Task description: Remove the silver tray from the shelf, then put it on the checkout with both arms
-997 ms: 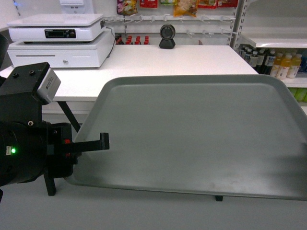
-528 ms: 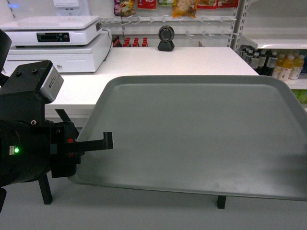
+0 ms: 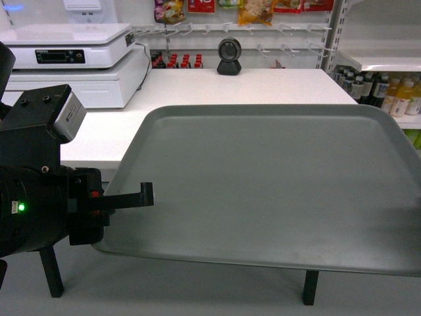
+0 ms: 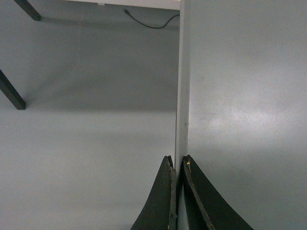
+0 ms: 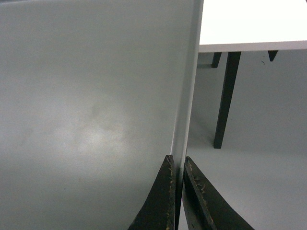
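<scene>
Left tool (image 4: 178,165) and right tool (image 5: 177,165) each clamp a rim of the silver tray (image 3: 263,178), surface (image 3: 263,85) just beyond.

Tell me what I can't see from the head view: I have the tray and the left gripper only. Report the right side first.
Observer: In the right wrist view the right gripper is closed on the silver tray, its rim pinched between the fingers.
Operator: Confirm the left grip.
Observer: The left gripper pinches the rim the same way, both fingers tight against it.
Operator: Say what lies below the right edge.
Observer: Grey floor and a black table leg; the white checkout top sits ahead, past the tray's corner.
</scene>
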Motion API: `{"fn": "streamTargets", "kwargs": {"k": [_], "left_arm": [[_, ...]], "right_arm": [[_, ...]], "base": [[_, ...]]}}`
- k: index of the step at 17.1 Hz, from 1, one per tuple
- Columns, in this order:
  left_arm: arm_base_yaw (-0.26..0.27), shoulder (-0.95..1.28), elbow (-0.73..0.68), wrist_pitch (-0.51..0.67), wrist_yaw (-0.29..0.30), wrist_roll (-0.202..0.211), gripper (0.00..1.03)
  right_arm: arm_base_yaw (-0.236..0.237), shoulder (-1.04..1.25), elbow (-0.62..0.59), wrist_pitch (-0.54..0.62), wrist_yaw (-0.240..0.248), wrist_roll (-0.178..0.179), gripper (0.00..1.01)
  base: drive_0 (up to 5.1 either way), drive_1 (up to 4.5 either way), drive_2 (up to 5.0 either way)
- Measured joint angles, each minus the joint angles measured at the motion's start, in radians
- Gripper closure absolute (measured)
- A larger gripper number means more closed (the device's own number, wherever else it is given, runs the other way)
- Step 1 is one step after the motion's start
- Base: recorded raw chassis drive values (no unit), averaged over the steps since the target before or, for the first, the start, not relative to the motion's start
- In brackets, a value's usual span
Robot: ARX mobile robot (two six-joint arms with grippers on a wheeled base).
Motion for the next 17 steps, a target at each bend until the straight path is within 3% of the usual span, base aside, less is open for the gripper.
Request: {"fn": "streamTargets", "kwargs": {"k": [8, 17], "left_arm": [[0.000, 0.001, 0.000, 0.001, 0.000, 0.000, 1.00], [0.000, 0.007, 0.004, 0.007, 0.001, 0.000, 1.00]], "right_arm": [[0.000, 0.000, 0.000, -0.001, 0.000, 0.000, 0.98], [-0.001, 0.001, 0.003, 0.003, 0.000, 0.000, 0.98]], "base": [[-4.9, 2.53, 2.5], [0.0, 4.31, -4.3]]}}
